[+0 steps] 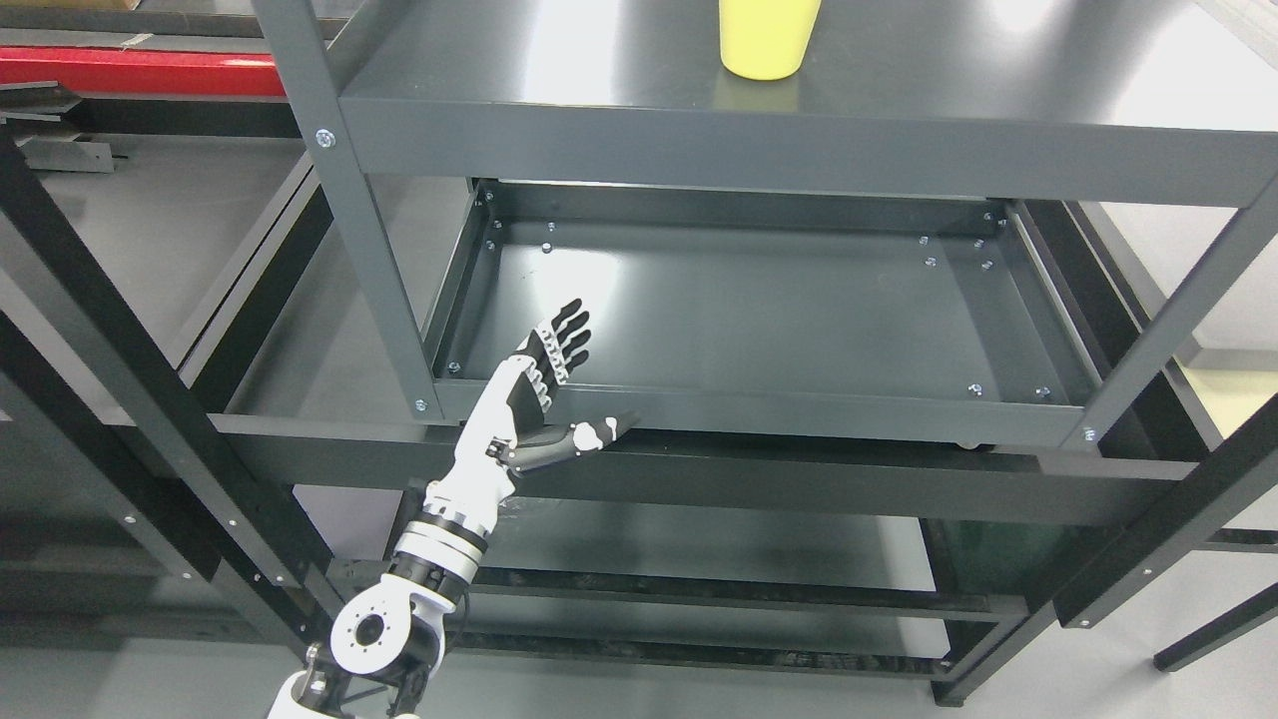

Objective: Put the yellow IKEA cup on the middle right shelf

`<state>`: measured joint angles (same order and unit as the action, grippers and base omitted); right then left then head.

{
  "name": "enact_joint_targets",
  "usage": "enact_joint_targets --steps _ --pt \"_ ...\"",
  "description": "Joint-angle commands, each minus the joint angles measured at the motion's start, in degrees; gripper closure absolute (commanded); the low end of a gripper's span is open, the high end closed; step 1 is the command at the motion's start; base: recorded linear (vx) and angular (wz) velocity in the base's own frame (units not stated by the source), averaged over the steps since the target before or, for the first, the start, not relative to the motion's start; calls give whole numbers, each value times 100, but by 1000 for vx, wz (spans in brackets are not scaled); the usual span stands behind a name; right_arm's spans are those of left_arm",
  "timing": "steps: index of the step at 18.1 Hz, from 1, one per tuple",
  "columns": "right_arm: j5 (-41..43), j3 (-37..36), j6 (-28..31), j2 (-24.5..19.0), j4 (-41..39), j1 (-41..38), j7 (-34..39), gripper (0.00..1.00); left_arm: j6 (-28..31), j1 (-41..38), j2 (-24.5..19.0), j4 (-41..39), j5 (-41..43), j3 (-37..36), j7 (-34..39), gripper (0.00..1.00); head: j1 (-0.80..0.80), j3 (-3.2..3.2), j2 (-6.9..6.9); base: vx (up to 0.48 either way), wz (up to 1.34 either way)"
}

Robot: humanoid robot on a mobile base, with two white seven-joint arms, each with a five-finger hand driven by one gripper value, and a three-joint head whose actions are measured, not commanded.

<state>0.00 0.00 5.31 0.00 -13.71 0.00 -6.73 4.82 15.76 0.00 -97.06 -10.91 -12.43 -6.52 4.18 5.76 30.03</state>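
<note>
A big dark grey metal rack (639,150) fills most of the room in front of me, and I look down on it from above. Its upper shelf (949,70) is a flat, shiny grey board with a thick front edge. The yellow cup (764,40) stands upright on this board, close to the top of the view, so its top part is cut off. Nothing else sits near the cup. Under that board is a lower shelf (759,310) shaped like a shallow tray with a low rim all round and small bolts in its corners. Slanted grey posts (344,200) hold the shelves up at the left and right. Black bars (120,359) of another frame cross in front on the left, and one long black bar (799,479) runs across just below the tray. Far back at the top left there is a red strip (140,70). Pale floor shows at the bottom and at the right side. The robot's left arm (439,549) is white and black and comes up from the bottom left. The left hand (544,394) is up by the front left corner of the tray, right over its front rim. The black fingers (567,335) are stretched out straight and close together, pointing up and into the tray. The thumb (594,434) sticks out to the right along the rim. The hand is wide open and holds nothing. The cup is well apart from it, up on the higher board and off to the right, and the thick front edge of that board lies between them.
</note>
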Motion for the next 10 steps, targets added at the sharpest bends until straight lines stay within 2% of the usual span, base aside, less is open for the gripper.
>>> enact_joint_targets --steps 1,10 --pt "141 97 5 100 0 -79 5 0 1 -21 -100 -164 81 303 19 1 0 0 0 0 0" --pt "141 97 5 100 0 -79 5 1 1 -73 -100 -173 81 469 11 1 0 0 0 0 0"
